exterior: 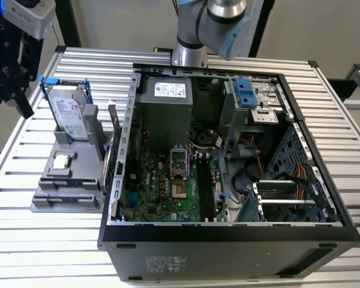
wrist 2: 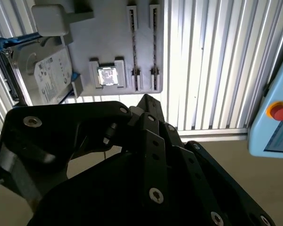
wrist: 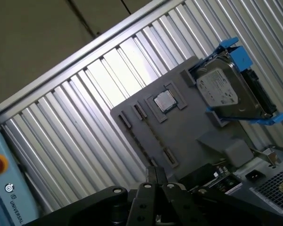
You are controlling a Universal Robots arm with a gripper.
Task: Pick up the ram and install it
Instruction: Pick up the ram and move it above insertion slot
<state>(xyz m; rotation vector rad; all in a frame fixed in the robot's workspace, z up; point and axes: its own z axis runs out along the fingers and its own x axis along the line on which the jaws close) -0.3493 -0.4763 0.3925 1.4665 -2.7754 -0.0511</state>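
Observation:
My black gripper hangs above the table's far corner on the exterior view's left, beyond the grey holder tray. Its fingers meet at the tip in both wrist views with nothing between them. The ram is on the tray. The tray's two long narrow slots each hold a ram stick. An open computer case lies in the middle, with its motherboard and long dark memory slots exposed.
On the tray stand a silver hard drive in a blue bracket and a small square processor chip. The arm's base rises behind the case. A pale blue pendant with a red button lies off the table.

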